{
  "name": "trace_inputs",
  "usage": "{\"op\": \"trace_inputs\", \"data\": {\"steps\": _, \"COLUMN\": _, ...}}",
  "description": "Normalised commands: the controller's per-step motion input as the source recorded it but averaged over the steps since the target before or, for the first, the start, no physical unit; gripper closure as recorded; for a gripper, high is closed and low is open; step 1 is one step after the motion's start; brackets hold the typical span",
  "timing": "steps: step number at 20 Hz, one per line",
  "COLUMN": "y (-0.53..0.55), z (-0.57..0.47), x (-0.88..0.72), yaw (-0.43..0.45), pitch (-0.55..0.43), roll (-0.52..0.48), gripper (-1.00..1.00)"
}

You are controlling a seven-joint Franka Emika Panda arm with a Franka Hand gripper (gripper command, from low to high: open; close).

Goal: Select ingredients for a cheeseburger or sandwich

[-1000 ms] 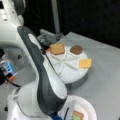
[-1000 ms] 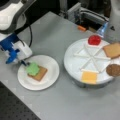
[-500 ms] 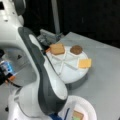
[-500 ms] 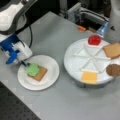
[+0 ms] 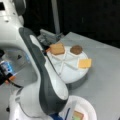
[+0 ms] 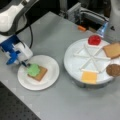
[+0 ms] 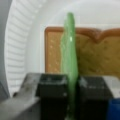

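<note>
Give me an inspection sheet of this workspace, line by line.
Surface: grey table, bare between the dishes.
Job's things: lettuce piece lies over a toast square on the white paper plate. The divided tray holds the tomato disc, second toast square, patty and cheese square, each at the rim, outside the empty compartments.
Clutter: an orange item beyond the tray; what it is cannot be told.
End effector: end effector at the plate's left edge in a front view, shut on the lettuce piece; the wrist view shows the lettuce edge-on between the fingers.
Cables: black cable along the arm.
Surroundings: grey equipment behind the table, dark backdrop.
</note>
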Motion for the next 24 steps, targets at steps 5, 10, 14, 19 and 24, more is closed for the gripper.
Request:
{"op": "trace_inputs", "data": {"steps": 5, "y": 0.16, "z": 0.06, "x": -0.04, "yaw": 0.141, "pitch": 0.029, "roll": -0.195, "gripper": 1.00}}
{"op": "trace_inputs", "data": {"steps": 10, "y": 0.23, "z": 0.04, "x": -0.11, "yaw": 0.131, "pitch": 0.015, "roll": -0.209, "gripper": 1.00}}
{"op": "trace_inputs", "data": {"steps": 14, "y": 0.24, "z": 0.02, "x": -0.15, "yaw": 0.112, "pitch": 0.006, "roll": -0.214, "gripper": 1.00}}
{"op": "trace_inputs", "data": {"steps": 19, "y": 0.19, "z": 0.03, "x": -0.15, "yaw": 0.083, "pitch": -0.011, "roll": -0.223, "gripper": 1.00}}
{"op": "trace_inputs", "data": {"steps": 24, "y": 0.14, "z": 0.04, "x": -0.15, "yaw": 0.072, "pitch": -0.022, "roll": -0.213, "gripper": 1.00}}
